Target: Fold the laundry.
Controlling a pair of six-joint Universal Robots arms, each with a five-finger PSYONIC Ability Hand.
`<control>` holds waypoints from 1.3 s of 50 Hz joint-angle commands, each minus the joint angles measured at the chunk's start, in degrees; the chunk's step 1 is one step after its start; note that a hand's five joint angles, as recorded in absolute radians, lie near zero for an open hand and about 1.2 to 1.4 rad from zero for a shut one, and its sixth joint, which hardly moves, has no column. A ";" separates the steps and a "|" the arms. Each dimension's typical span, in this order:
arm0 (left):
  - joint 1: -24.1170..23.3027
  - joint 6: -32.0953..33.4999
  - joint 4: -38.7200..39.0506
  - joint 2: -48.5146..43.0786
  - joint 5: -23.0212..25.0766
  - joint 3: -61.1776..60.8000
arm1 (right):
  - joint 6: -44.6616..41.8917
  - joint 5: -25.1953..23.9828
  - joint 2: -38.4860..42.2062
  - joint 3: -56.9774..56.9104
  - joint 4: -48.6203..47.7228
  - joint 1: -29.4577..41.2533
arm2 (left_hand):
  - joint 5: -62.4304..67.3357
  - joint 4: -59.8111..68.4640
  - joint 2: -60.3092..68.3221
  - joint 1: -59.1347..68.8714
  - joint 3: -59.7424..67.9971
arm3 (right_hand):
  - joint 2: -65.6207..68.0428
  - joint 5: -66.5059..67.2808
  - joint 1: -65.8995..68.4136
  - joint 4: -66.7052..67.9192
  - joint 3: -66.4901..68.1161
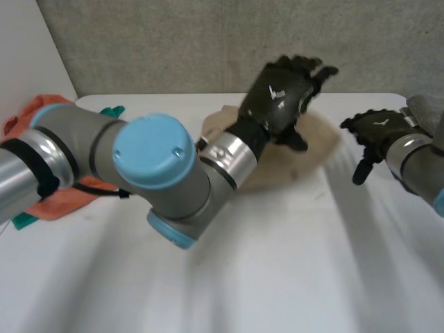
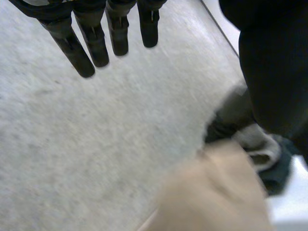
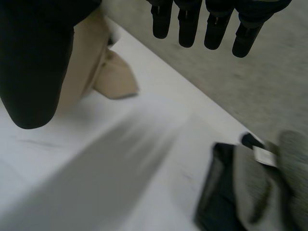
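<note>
Grey concrete wall behind white table [image 1: 277, 263].

Head view: I see left hand [image 1: 281, 94] at upper centre of frame, up in air above beige cloth [image 1: 316, 149], fingers spread, holding nothing. Right hand [image 1: 378, 128] at right edge, just beside cloth, fingers relaxed, empty. Orange cloth [image 1: 59, 201] at left edge, partly under left arm.

Left wrist view: fingers [image 2: 86, 48] straight, apart. Beige cloth below thumb, not touched. Grey garments [image 2: 255, 144] next to it.

Right wrist view: fingers [image 3: 190, 24] straight, apart. Beige cloth near thumb, grey garments well apart from it.
</note>
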 commanded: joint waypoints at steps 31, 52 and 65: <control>24.63 13.32 -19.93 4.34 -9.45 -19.19 | -21.60 -11.84 1.39 6.85 -5.52 8.62 | 1.28 1.84 1.43 3.93 1.24 | 2.96 2.01 2.02 2.88 3.01; 22.17 13.05 -16.24 1.88 -11.91 -17.60 | -15.37 -11.39 9.58 -12.93 6.42 12.93 | -2.42 -1.86 -2.27 0.23 -2.46 | 68.42 67.47 67.48 68.34 68.46; 19.71 11.30 -16.85 -4.53 -14.28 -9.17 | -3.32 -13.33 -12.04 -11.18 8.27 16.09 | -0.26 0.29 -0.11 2.39 -0.31 | 68.42 67.47 67.48 68.34 68.46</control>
